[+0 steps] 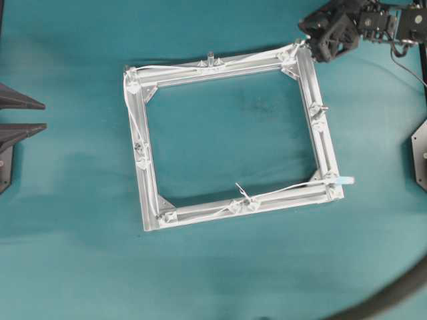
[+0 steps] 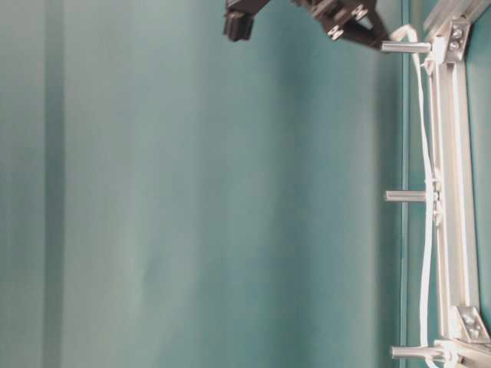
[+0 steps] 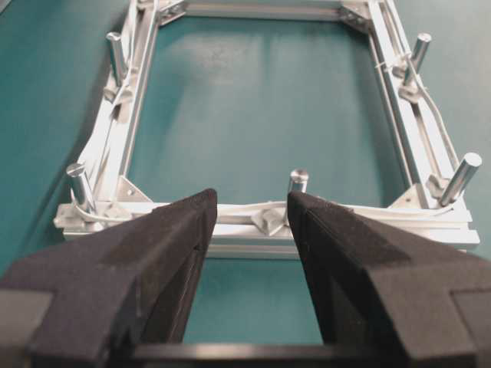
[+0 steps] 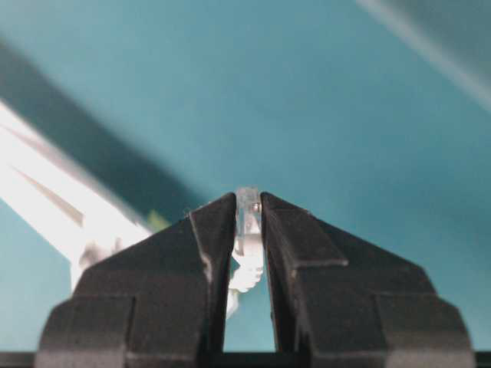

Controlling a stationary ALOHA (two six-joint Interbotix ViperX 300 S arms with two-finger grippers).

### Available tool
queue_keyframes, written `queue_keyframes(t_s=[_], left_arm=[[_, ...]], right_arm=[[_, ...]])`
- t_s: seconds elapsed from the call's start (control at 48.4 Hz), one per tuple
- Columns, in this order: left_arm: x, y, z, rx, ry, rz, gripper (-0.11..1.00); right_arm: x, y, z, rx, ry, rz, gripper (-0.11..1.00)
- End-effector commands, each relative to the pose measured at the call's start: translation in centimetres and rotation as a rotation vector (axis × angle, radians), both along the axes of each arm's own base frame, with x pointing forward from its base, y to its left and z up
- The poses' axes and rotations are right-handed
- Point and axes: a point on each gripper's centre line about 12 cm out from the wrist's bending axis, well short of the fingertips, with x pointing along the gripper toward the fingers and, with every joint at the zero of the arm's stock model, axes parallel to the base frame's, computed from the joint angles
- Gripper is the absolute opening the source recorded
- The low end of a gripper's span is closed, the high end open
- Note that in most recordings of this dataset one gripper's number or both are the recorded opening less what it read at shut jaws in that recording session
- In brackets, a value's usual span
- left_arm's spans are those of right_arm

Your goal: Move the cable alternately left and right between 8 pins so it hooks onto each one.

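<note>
- The right arm's black tool (image 1: pixel 308 41) sits over the far right corner of the square aluminium frame (image 1: pixel 143 193), its two wedge-shaped fingers (image 4: pixel 307 268) drawn close together with only a narrow slot between them.
- In the right wrist view a small silvery upright pin (image 4: pixel 247 218) stands in that slot with a bit of the thin white cable (image 4: pixel 244 277) below it; whether the fingers actually pinch either one I cannot tell.
- The left arm's black tool (image 3: pixel 249 230) hangs released, its fingers (image 3: pixel 165 261) spread wide, back from the frame's left bar and touching nothing.
- The cable (image 1: pixel 193 67) runs around the frame: along the far bar from the right corner, down the left bar, then along the near bar.
- A small knot (image 1: pixel 241 192) sits near the middle of the near bar, and the pale blue tab end (image 1: pixel 341 180) sticks out past the frame's near right corner.
- The pins (image 1: pixel 210 59) stand on angular metal bases spaced around the bars; the cable passes beside several of them.
- The frame lies flat on the teal-covered table (image 1: pixel 213 280).
</note>
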Motion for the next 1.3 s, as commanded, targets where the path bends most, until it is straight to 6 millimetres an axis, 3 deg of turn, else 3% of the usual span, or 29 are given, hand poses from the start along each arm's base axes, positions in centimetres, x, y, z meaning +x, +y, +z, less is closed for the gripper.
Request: queue_keyframes(t_s=[0.0, 0.269, 0.6, 0.827, 1.282], left_arm=[[0.1, 0.0, 0.4, 0.007, -0.004, -0.003, 0.55], [0.1, 0.0, 0.4, 0.005, -0.005, -0.002, 0.55], [0.1, 0.0, 0.4, 0.007, -0.004, -0.003, 0.55], [0.1, 0.0, 0.4, 0.005, -0.004, -0.003, 0.55], [0.1, 0.0, 0.4, 0.005, -0.004, -0.003, 0.55]], right_arm=[[-0.5, 0.5, 0.9, -0.009, -0.023, -0.009, 0.13], [-1.5, 3.5, 2.2, 0.071, -0.133, -0.077, 0.13], [-2.0, 4.6, 1.5, 0.391, -0.339, -0.39, 0.13], [-0.6, 6.4, 1.6, 0.467, -0.368, -0.38, 0.13], [-0.7, 8.3, 0.7, 0.512, -0.342, -0.357, 0.09]])
